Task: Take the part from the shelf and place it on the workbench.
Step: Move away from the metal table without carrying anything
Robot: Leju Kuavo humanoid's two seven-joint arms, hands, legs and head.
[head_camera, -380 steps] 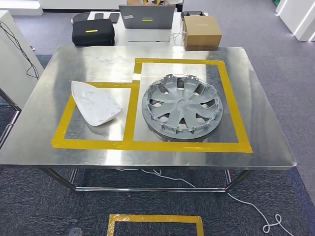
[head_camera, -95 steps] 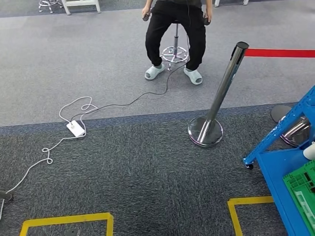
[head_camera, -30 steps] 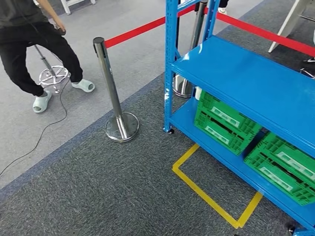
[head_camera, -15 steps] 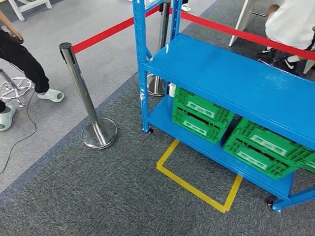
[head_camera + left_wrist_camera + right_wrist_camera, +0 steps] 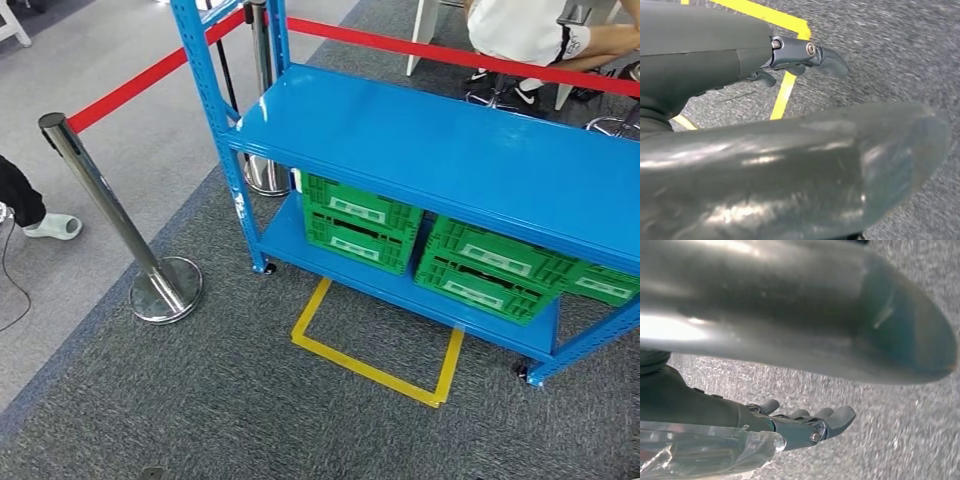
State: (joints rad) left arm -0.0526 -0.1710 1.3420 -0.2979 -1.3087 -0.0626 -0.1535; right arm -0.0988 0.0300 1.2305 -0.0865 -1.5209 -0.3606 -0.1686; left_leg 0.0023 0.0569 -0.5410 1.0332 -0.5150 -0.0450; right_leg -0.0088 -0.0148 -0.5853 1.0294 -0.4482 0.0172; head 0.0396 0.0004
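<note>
Left hand [image 5: 798,55] hangs low over the floor, fingers stretched out straight and holding nothing, thick thumb [image 5: 828,170] alongside. Right hand [image 5: 806,425] hangs the same way: fingers extended together, nothing in its grasp.

Blue metal shelf [image 5: 453,150]: two tiers on castors, upright on grey carpet, seen at an angle in head view. Upper tier surface bare blue. Lower tier carries green slotted plastic crates [image 5: 361,222] in a row, side by side. Part not discernible; position relative to either hand cannot be told.
</note>
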